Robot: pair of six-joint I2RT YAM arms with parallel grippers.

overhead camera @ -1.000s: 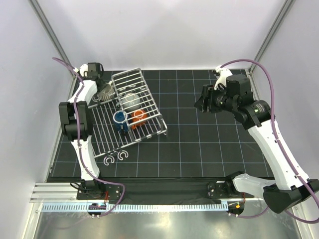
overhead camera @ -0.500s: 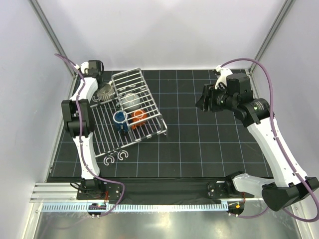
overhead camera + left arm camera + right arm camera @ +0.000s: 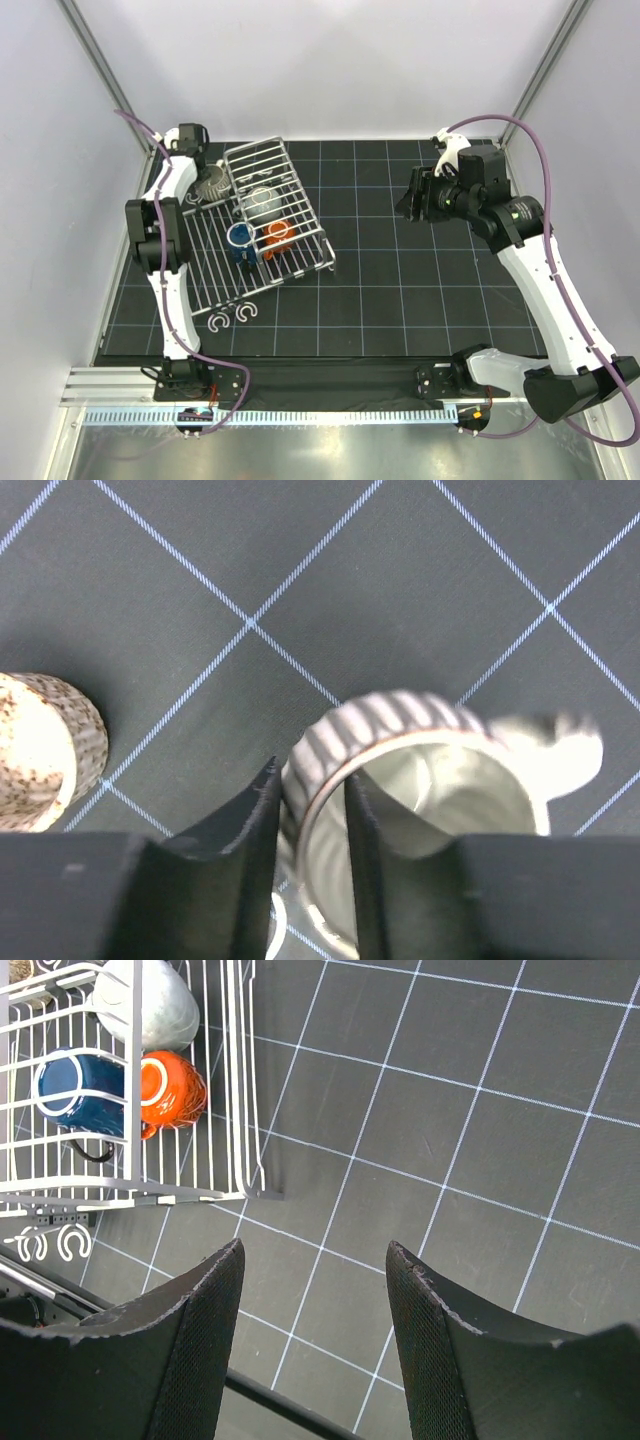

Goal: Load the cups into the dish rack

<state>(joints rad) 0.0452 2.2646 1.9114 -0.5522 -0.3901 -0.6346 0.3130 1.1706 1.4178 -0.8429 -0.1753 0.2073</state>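
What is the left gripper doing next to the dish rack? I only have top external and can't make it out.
Observer: The left wrist view shows the left gripper straddling the wall of the striped cup, with one finger inside the rim and one outside. I cannot tell whether it is clamped.
Operator: Anything close by?
Observer: A speckled cup sits on the mat, apart from the striped cup, at that view's left edge.
Operator: Right gripper?
Observer: The right wrist view shows the right gripper open and empty above bare mat.
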